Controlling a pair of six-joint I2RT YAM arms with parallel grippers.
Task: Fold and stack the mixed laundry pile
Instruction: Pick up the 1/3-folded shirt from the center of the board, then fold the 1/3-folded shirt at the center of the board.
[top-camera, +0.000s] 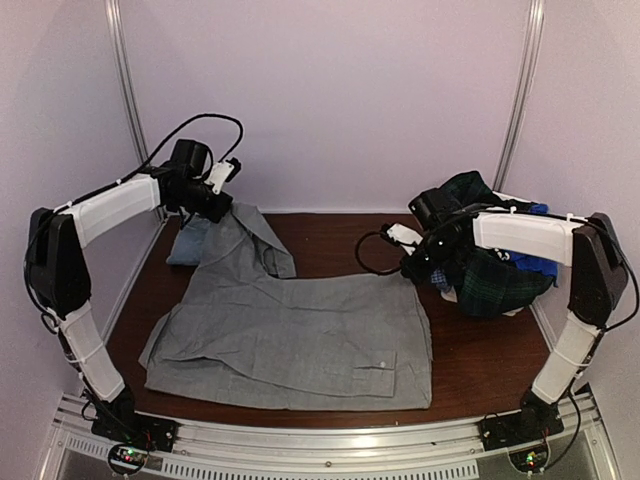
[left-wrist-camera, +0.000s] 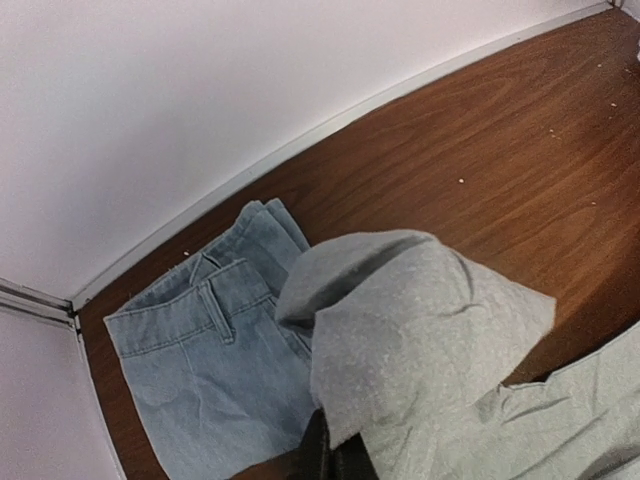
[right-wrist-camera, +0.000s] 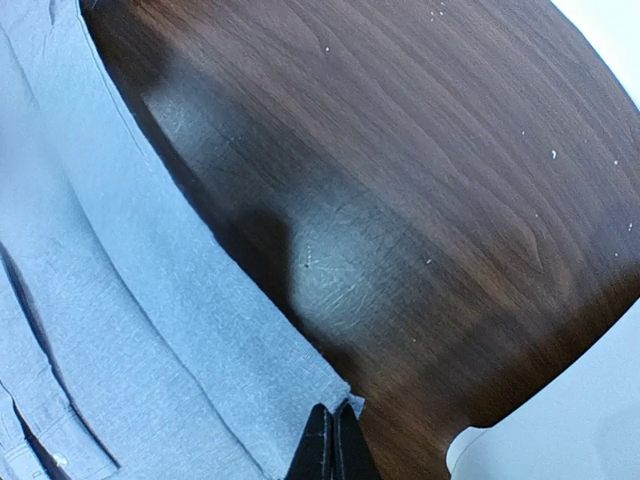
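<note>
Left gripper (top-camera: 224, 197) jaws pinch the raised far-left corner of the creased grey woven shirt (top-camera: 300, 330) on the brown wooden desk (top-camera: 485, 350); right gripper (right-wrist-camera: 335, 428) jaws pinch its far-right corner.

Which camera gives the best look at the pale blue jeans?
The left wrist view: the folded jeans lie mostly in sight, waistband and belt loop clear. The top view shows only a blue sliver behind the raised grey shirt. The right wrist view misses them.
</note>
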